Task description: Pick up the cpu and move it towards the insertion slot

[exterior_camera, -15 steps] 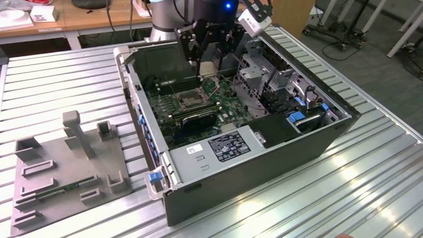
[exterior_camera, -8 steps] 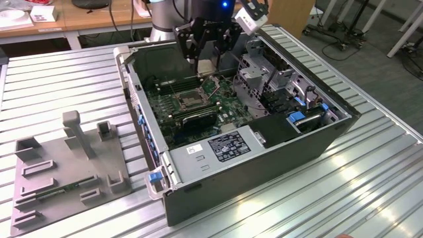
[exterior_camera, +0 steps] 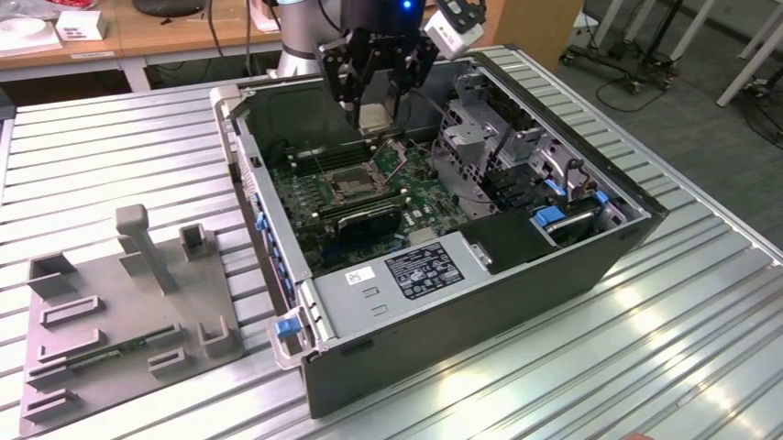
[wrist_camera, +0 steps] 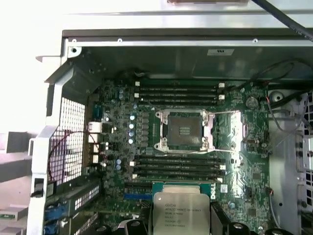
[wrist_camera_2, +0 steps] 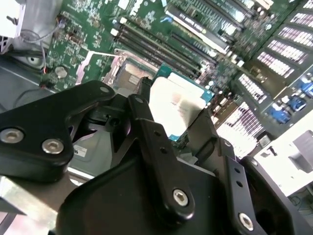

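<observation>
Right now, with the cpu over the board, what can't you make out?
- cpu: near edge cut off in the first wrist view; pincer links cover part in the second wrist view.
- insertion slot: partly behind the black links in the second wrist view.
- cpu: too small in the exterior view to judge its height above the insertion slot.

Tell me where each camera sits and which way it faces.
Exterior view: off the arm, above, looking down at the open computer case; the gripper holds the cpu over the board.
First wrist view: on the arm, facing the insertion slot; fingers grip the cpu.
Second wrist view: on the arm, looking along the fingers to the cpu.
All share the cpu.
</observation>
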You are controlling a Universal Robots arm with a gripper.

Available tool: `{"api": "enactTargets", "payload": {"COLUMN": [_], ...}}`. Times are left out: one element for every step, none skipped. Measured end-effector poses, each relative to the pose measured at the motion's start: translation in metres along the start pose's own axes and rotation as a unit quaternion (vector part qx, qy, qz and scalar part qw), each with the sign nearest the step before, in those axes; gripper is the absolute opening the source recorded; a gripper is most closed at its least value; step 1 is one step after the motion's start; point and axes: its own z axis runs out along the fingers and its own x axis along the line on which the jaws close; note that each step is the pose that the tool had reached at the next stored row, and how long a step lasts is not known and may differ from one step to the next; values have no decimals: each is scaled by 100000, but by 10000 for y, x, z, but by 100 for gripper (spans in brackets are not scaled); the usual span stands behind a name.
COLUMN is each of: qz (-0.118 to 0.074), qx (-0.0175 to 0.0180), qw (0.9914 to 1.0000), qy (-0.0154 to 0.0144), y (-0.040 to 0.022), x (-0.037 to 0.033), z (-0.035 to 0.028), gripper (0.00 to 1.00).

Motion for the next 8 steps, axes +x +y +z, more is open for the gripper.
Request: {"api": "enactTargets", "payload": {"qz": [-4, -4, -3, -2, -6, -4, -7, -5], "qx": [-156, -285, -424, -566, -705, -830, -961, -1091], "qw": [100000, 100000, 99999, 99998, 99998, 99997, 99995, 99994], "qy": [-4, -5, -9, -11, -13, -17, -19, -22], "y": [21, 42, 65, 87, 109, 133, 159, 177], "x": [-1, -1, -1, -2, -2, -3, -4, -4], "z": [6, 11, 17, 22, 27, 33, 39, 44], "gripper": [55, 55, 55, 55, 55, 55, 55, 55]}}
